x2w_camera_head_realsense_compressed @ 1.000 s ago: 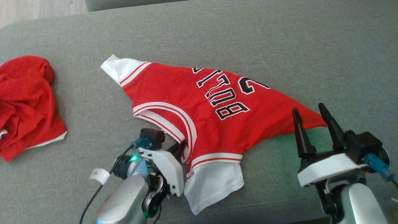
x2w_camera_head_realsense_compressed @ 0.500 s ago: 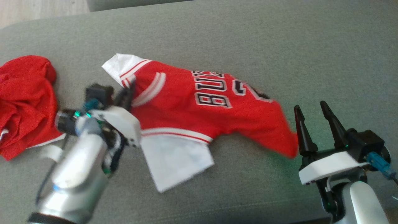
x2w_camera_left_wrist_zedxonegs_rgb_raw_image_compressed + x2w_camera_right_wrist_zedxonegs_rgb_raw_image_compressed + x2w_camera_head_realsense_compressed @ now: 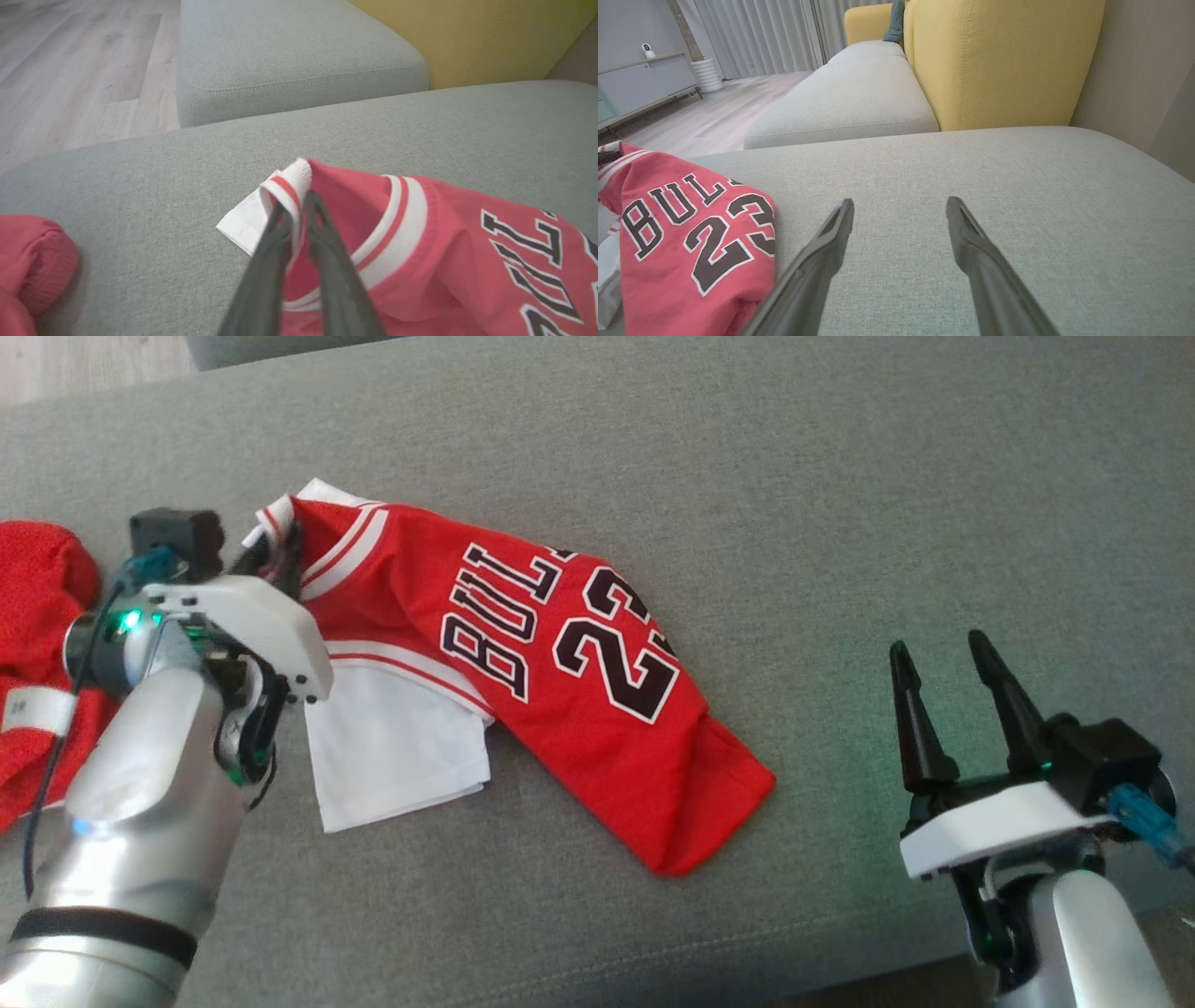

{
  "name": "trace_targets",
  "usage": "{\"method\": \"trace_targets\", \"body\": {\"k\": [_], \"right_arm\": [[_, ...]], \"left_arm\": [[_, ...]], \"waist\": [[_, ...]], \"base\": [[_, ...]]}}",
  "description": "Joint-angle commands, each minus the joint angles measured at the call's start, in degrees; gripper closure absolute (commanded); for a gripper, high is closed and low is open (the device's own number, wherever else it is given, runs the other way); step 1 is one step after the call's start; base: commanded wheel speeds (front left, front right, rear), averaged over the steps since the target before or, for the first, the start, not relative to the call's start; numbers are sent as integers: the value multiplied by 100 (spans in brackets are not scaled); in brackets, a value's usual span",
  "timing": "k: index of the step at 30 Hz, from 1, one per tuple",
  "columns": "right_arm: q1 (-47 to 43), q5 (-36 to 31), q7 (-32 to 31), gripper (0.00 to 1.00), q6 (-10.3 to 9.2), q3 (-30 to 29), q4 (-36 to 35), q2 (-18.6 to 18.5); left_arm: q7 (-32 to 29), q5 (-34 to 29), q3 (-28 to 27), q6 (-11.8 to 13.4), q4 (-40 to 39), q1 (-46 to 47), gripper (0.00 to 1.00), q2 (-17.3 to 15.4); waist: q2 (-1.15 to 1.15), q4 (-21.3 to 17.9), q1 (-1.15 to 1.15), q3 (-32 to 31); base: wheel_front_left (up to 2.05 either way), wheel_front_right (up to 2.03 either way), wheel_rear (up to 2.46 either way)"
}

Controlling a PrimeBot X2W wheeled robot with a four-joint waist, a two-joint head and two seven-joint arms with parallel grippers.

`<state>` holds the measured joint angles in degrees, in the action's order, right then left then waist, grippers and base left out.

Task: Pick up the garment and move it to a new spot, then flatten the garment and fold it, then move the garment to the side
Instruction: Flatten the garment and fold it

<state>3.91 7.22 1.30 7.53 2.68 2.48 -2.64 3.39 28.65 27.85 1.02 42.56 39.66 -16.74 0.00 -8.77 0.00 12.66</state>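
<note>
Pinching the jersey (image 3: 560,681) by its striped trim with my left gripper (image 3: 278,543), upper left of the head view.
My left wrist view has the two fingers (image 3: 329,261) nearly together, with the white-and-red ribbed edge caught between them just above the grey cushion (image 3: 840,476); the rest of the jersey lies across the middle of the head view, lettering up, a white sleeve spread at its lower left. My right gripper (image 3: 938,649) stands wide open and empty at lower right, well apart from the hem. A red cloth (image 3: 37,579) sits crumpled at the left edge.
</note>
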Motion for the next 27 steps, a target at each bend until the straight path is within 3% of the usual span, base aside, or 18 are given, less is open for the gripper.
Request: {"method": "trace_targets", "body": {"k": [1, 7, 14, 22, 27], "right_arm": [[221, 33, 84, 0, -4, 104, -190, -23], [204, -14, 80, 0, -4, 93, -214, -23], [161, -107, 38, 0, -4, 104, -259, -23], [104, -229, -84, 0, -4, 142, -323, -23], [4, -266, -164, 0, -4, 203, -343, -23]], "left_arm": [[143, 61, -275, -17, -71, 241, 0, -153], [793, 164, -407, 126, -114, -262, 0, -70], [1120, 146, -655, 517, -951, -1086, 0, -45], [1159, -415, -1179, 1187, -3129, -2433, 0, -108], [1160, -722, -1298, 1418, -4050, -3285, 0, -140]], "waist": [[0, -7, 0, 7], [0, 72, 0, -91], [0, 285, 0, -253], [0, 546, 0, -506], [0, 604, 0, -666]], "base": [[0, 0, 0], [0, 0, 0], [0, 0, 0], [0, 0, 0], [0, 0, 0]]}}
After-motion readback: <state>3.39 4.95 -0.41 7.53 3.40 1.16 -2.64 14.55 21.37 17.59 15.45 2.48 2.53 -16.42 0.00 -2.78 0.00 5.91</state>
